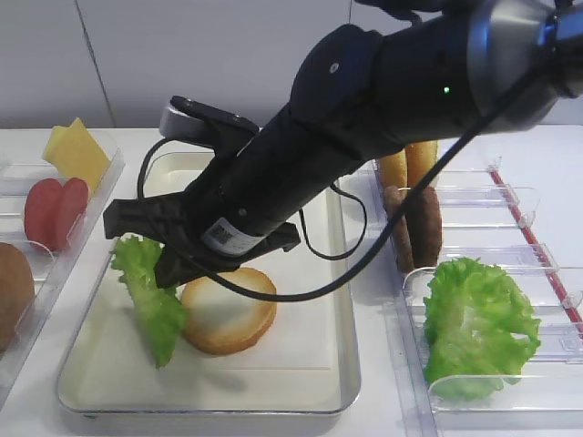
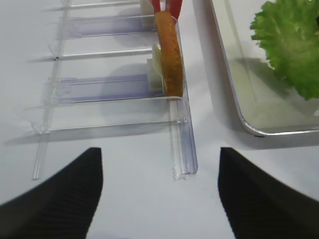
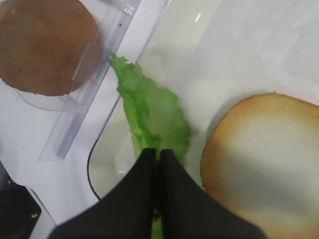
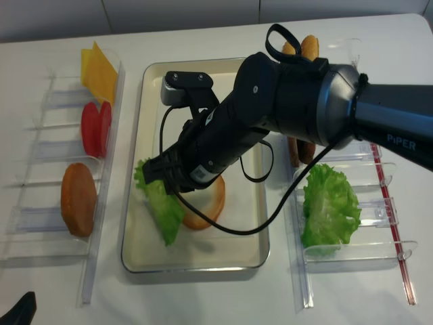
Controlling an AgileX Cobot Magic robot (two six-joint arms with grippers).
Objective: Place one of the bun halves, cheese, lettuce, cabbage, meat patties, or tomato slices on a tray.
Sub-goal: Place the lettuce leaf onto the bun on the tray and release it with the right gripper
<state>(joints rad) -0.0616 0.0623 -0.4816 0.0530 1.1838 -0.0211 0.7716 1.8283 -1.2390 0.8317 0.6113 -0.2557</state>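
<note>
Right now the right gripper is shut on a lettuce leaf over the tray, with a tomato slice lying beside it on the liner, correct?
Not a tomato slice: a bun half lies beside the lettuce leaf on the tray, per the exterior high view. The right gripper is indeed shut on the leaf.

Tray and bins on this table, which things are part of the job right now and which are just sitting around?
In play:
- lettuce, pinched in the shut right gripper
- tray
- bun half lying on the tray

Idle:
- cheese, tomato slices and a bun in the left bins
- clump of green leaves in the right bin
- left gripper, open over bare table
</note>
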